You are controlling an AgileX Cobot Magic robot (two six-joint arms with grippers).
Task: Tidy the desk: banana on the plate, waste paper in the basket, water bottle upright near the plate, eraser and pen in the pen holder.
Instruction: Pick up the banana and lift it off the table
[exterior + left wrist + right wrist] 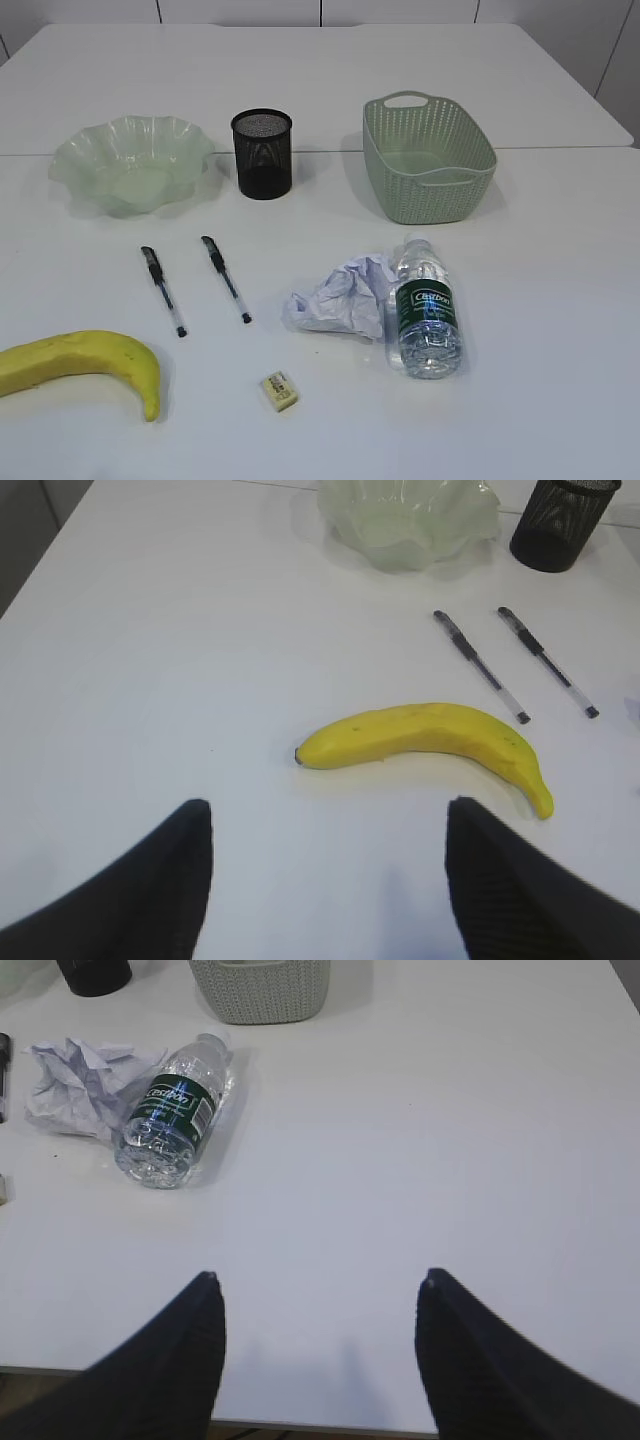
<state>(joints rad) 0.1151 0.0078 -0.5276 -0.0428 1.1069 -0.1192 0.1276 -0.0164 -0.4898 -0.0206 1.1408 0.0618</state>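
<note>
Both grippers hung spread wide and empty, the left gripper (325, 880) poised just short of the curved yellow banana (430, 740) ahead, the right gripper (320, 1350) well back from the toppled clear plastic water bottle (175, 1110) up-left, nothing tidied yet.

Black wire-mesh pen holder (262, 153), woven-look plastic basket (428, 157), crumpled paper (340, 298).

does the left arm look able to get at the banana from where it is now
Probably yes. In the left wrist view the banana lies flat on bare table just ahead of the open left gripper, with nothing between them. The two pens lie beyond it, clear of the approach.
</note>
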